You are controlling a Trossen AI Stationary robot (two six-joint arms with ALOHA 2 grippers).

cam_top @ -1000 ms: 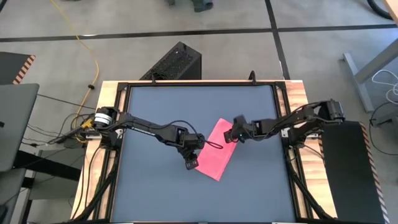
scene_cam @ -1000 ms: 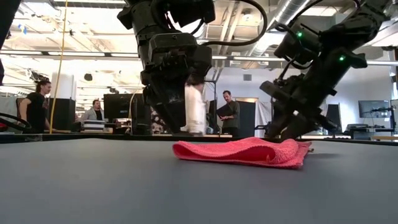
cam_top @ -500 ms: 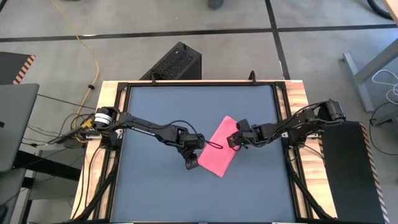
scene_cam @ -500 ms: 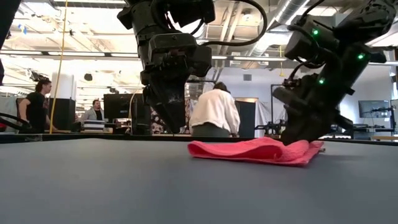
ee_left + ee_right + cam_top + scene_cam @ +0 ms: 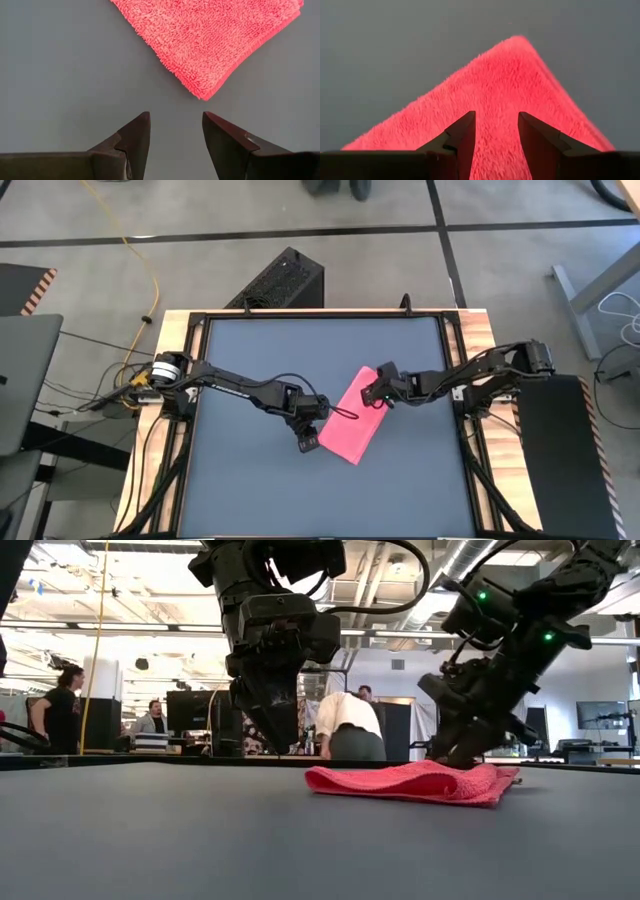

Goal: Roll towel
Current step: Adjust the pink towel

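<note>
R gripper [image 5: 372, 393] back over folded pink towel [image 5: 352, 423] corner

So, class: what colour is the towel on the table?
Bright pink, plain with no pattern; the towel shows best in the right wrist view.

You see a bright pink, plain towel [image 5: 350, 418] with a fuzzy nap and no print, lying on a flat dark grey tabletop [image 5: 250, 360] framed in pale wood [image 5: 170, 330]. Both arms are black; the left gripper [image 5: 175, 131] and the right gripper [image 5: 495, 129] show dark, near-black fingers, and small green lights glow on the right arm. Beyond the table you have a grey floor crossed by black lines and a yellow cable [image 5: 150, 270]
</note>
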